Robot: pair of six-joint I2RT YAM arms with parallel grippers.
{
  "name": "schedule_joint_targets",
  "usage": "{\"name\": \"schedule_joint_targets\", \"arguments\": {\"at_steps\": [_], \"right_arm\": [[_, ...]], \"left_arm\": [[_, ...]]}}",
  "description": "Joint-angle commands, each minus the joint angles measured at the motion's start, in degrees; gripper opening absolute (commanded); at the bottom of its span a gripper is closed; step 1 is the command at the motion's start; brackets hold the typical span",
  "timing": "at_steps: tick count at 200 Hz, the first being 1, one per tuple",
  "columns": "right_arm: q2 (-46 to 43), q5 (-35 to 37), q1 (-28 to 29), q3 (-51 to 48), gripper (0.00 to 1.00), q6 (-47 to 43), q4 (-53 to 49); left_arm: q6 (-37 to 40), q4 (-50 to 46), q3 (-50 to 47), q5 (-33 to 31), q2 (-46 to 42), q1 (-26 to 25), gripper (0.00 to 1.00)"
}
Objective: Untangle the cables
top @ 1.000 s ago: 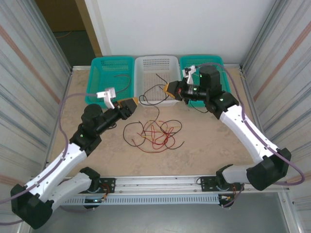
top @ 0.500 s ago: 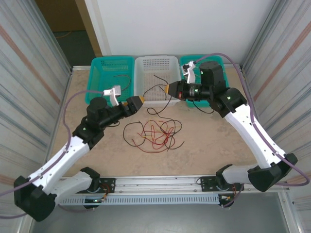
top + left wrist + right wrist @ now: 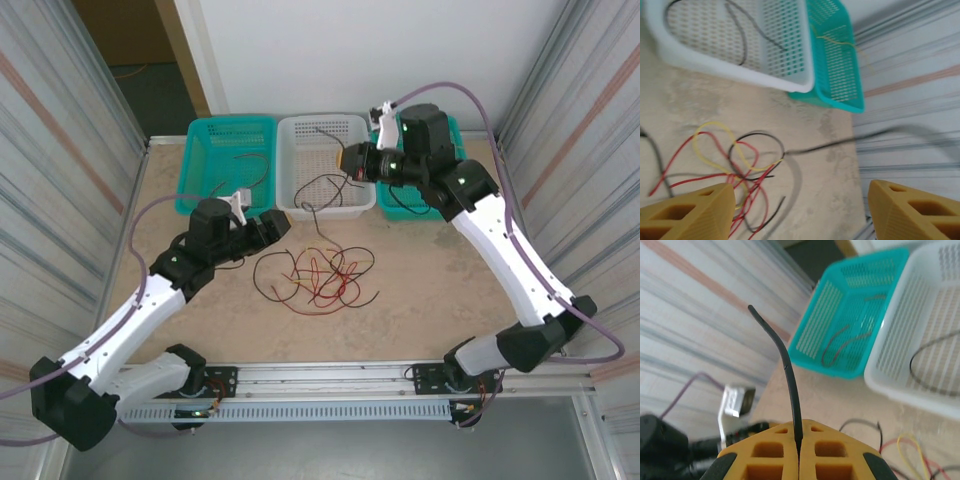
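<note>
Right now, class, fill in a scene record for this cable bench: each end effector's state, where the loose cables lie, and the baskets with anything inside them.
Left end effector: open, holding nothing, near the tangle's left side
Right end effector: shut on a black cable, raised over the white basket
Tangle: red, black and yellow cables, mid-table
Baskets: three in a row at the far edge, teal, white, teal
Left teal basket: one dark cable inside
</note>
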Motion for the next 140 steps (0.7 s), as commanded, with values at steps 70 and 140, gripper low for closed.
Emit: {"name": "schedule_joint_targets", "arguments": {"at_steps": [70, 140], "right_arm": [[22.82, 11.53, -5.03, 20.2, 0.0, -13.17, 20.28], [38.78, 22.92, -3.86, 19.82, 0.2, -15.17, 22.05]], "left_arm": [[1.28, -5.07, -4.09, -6.53, -3.28, 3.15, 0.69], [1.5, -10.68, -3.36, -7.42, -4.35, 4.28, 0.66]]}}
